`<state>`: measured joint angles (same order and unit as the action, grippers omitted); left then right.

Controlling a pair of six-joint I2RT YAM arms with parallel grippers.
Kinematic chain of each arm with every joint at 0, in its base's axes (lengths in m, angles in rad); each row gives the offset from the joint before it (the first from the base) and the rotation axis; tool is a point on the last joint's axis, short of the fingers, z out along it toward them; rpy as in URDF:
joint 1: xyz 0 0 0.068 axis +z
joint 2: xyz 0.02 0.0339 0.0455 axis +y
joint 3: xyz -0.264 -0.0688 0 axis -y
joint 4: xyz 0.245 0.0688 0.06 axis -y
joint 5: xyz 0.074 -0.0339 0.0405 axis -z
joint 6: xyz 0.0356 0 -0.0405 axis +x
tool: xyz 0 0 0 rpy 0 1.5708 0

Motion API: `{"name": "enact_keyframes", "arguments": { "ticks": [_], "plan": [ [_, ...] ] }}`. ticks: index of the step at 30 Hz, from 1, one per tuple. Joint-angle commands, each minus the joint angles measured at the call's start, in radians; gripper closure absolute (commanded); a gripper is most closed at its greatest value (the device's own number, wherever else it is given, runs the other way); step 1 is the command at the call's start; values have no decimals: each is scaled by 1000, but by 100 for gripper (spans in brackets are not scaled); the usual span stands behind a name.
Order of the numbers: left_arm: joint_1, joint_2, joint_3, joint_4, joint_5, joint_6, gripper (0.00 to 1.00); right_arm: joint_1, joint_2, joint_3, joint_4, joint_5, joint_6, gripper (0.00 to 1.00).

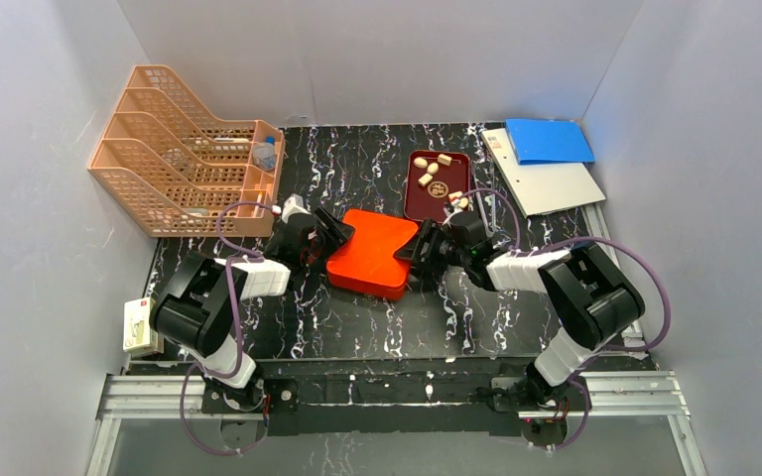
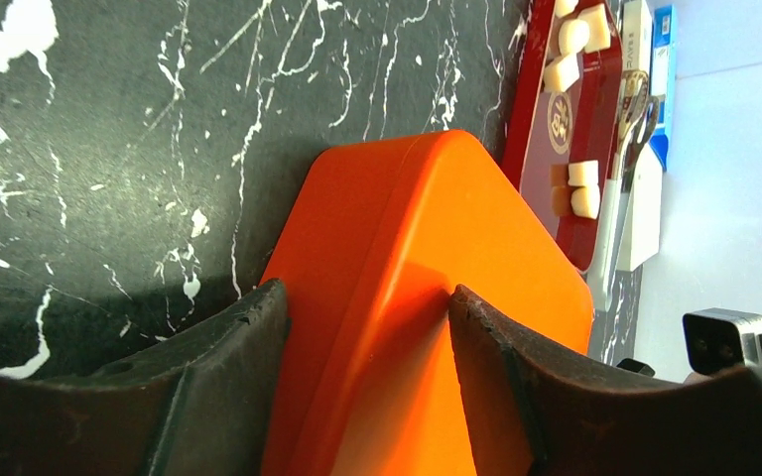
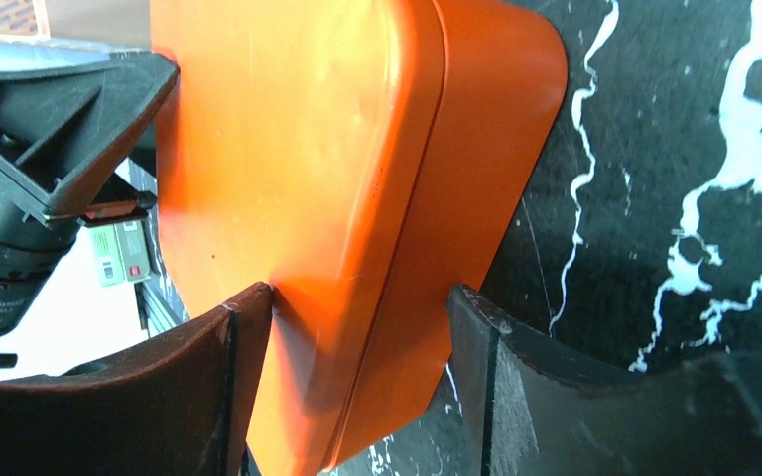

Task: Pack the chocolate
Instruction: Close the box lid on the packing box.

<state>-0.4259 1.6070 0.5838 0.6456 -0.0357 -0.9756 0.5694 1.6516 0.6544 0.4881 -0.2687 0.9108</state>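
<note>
The orange-red box (image 1: 369, 253) lies closed in the middle of the table, with its lid on. It also shows in the left wrist view (image 2: 407, 248) and in the right wrist view (image 3: 337, 149). My left gripper (image 1: 329, 238) (image 2: 369, 297) is opening around the box's left edge, one finger on the side and one on the lid. My right gripper (image 1: 419, 253) (image 3: 360, 293) is opening around the box's right edge. Several pale chocolate pieces (image 1: 432, 169) (image 2: 583, 174) lie in the dark red tray (image 1: 427, 203) (image 2: 541, 89) behind the box.
A peach mesh file organizer (image 1: 184, 149) stands at the back left, with a small bottle (image 1: 266, 154) in it. A blue folder (image 1: 546, 139) and a white board (image 1: 551, 183) lie at the back right. Metal tongs lie beside the tray. Small pale cartons sit at the left edge.
</note>
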Motion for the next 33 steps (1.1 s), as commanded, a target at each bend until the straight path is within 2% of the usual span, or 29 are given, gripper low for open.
{"name": "enact_keyframes", "arguments": {
  "ticks": [1, 11, 33],
  "plan": [
    [-51, 15, -36, -214, 125, 20, 42, 45, -27, -50, -131, -62, -37, 28],
    [-51, -21, -63, -218, 118, 25, 40, 46, -16, -58, -126, -57, -47, 28],
    [-19, -72, -94, -205, 124, 17, 41, 13, 203, 264, -212, -56, -116, 29]
  ]
}}
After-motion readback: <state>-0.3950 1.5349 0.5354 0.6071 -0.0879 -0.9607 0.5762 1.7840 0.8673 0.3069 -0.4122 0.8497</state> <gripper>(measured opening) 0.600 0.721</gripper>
